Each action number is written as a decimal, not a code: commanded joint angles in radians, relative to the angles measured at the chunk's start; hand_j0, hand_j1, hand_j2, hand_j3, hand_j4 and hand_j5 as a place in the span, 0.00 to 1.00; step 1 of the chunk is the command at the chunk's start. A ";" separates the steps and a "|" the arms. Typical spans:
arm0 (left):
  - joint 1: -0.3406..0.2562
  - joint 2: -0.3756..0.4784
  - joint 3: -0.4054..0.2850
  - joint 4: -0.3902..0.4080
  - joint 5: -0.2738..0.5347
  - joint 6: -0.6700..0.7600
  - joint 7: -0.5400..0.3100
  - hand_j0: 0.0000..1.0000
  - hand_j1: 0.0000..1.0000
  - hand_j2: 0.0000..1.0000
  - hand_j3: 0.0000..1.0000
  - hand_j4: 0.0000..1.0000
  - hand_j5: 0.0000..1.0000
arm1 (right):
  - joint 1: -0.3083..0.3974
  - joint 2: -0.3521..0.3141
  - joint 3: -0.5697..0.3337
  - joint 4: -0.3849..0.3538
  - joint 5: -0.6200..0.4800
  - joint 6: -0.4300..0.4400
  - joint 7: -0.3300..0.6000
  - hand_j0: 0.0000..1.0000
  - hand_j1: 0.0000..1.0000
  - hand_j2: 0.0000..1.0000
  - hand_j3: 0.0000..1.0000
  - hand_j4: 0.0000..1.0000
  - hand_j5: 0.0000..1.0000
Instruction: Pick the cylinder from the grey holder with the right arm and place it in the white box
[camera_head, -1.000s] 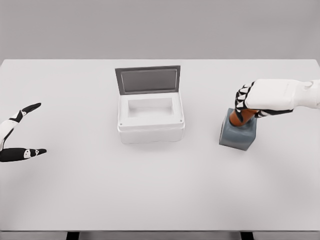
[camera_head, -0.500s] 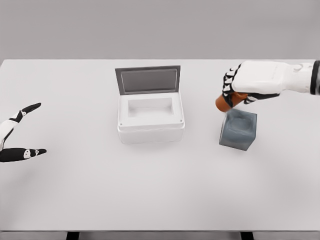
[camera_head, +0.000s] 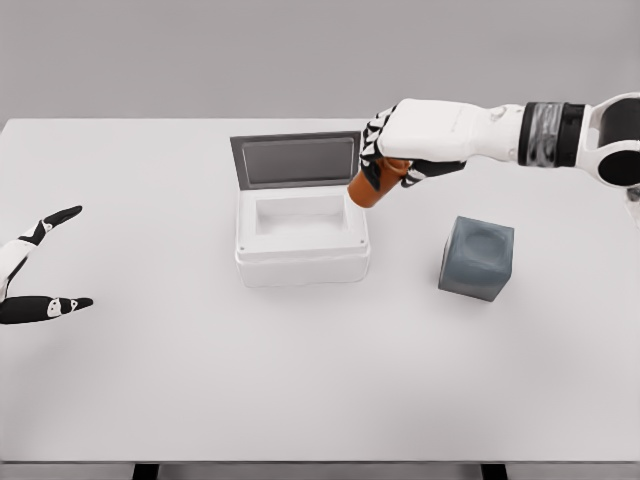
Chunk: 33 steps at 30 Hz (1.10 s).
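My right hand is shut on the orange cylinder and holds it tilted in the air, just above the right rim of the white box. The box stands open at the table's middle, its grey lid raised at the back. The grey holder sits to the right of the box with its round recess showing and nothing in it. My left hand rests open at the far left edge of the table.
The white table stretches wide in front of the box and holder. Its front edge runs along the bottom of the view.
My right hand lifted the cylinder out of the grey holder and carried it left and up, to the box's right rim. The left hand has not moved.
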 joint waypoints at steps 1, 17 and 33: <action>0.000 0.001 0.000 0.000 0.006 0.001 0.001 1.00 1.00 1.00 1.00 1.00 1.00 | 0.000 0.033 -0.002 0.012 0.006 0.010 -0.001 0.31 0.31 0.31 0.31 0.31 0.31; 0.000 0.001 0.000 0.000 0.006 0.001 0.001 1.00 1.00 1.00 1.00 1.00 1.00 | -0.006 0.114 0.012 0.101 0.080 0.009 -0.001 0.33 0.33 0.33 0.33 0.33 0.33; 0.000 0.001 0.000 0.000 0.006 0.001 -0.001 1.00 1.00 1.00 1.00 1.00 1.00 | 0.002 0.070 0.023 0.027 0.081 0.009 -0.001 0.36 0.36 0.36 0.36 0.36 0.36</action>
